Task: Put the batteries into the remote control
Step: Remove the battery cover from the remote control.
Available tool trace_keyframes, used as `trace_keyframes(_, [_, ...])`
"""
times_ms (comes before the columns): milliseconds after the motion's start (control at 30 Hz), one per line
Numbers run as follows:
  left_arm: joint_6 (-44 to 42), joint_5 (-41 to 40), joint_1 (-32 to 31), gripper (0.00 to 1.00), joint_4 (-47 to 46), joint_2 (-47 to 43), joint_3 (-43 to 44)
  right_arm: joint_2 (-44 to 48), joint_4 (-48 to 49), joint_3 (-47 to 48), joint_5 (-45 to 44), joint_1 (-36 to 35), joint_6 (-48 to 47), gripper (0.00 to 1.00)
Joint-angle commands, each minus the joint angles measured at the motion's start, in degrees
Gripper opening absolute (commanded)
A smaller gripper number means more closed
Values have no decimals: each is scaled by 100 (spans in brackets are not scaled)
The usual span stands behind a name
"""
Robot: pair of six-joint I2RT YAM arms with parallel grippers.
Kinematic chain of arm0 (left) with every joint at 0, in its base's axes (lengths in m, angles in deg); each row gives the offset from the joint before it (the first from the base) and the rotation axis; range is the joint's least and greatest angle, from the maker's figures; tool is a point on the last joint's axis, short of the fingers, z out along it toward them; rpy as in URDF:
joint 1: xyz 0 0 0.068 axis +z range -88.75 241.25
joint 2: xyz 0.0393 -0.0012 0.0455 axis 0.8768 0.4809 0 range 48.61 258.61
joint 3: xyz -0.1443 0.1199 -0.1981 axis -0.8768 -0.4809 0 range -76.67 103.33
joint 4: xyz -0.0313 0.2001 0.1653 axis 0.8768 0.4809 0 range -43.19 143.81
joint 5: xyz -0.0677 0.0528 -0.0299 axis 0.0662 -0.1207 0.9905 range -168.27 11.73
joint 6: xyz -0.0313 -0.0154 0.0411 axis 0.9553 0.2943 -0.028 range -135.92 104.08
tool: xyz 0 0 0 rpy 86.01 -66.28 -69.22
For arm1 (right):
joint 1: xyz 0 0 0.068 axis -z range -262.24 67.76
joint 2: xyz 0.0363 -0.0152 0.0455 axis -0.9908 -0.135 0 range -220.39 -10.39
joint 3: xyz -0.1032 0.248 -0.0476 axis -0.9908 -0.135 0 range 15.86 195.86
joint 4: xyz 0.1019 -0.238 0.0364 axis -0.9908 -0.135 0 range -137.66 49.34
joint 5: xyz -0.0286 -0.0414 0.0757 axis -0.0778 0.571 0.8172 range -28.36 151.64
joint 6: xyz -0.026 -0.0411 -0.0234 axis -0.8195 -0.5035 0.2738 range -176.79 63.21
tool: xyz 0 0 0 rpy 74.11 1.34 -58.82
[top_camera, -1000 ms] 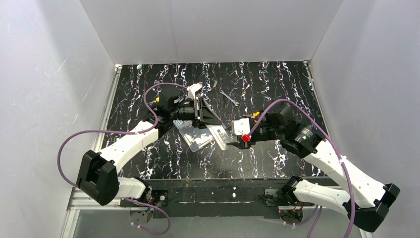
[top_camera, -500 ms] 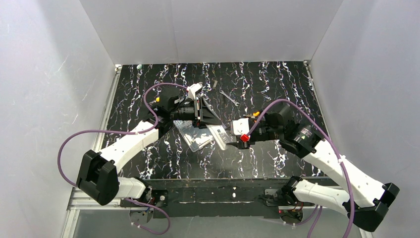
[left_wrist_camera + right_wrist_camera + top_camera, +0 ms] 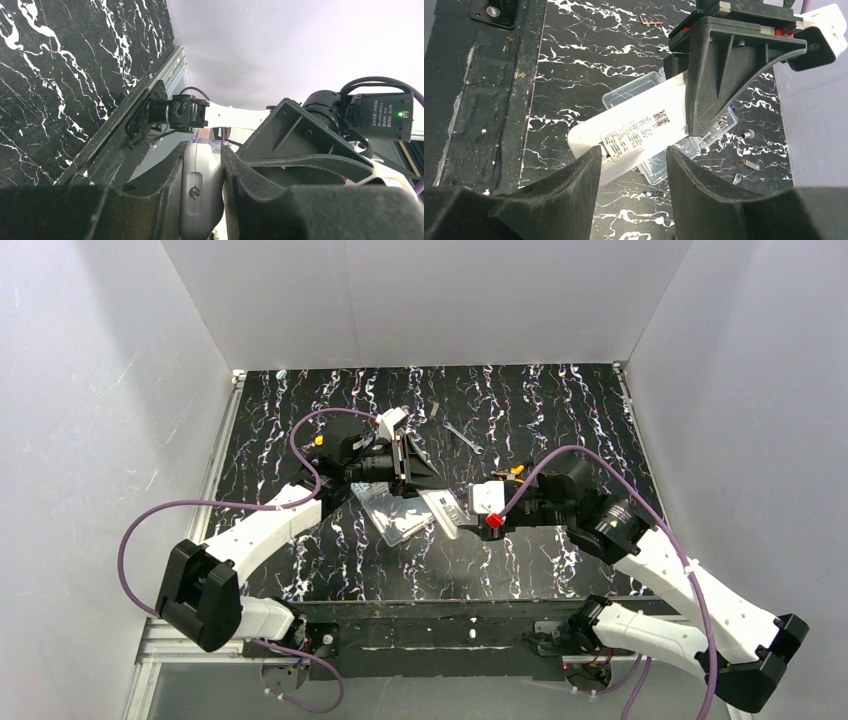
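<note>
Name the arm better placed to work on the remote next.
Right, most likely. The right pincer is open, its fingers either side of the free end of the remote. The left pincer is shut on the remote, so it is busy holding.

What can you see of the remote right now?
The remote is a slim white plastic bar with a rounded end and a printed label on its upper face. It is held slantwise over the clear box. The left gripper is shut on its far part; its near end lies between the fingers of the open right gripper, contact unclear.
</note>
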Motion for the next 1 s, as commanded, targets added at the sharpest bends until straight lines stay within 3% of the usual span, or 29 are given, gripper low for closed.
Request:
trace_keyframes(0, [137,463,-85,0,-323,-100,10,98,669,-129,-361,2,0,57])
trace_keyframes(967, [172,434,-139,0,-315,131,37,294,1047,-232,-770,2,-3,57])
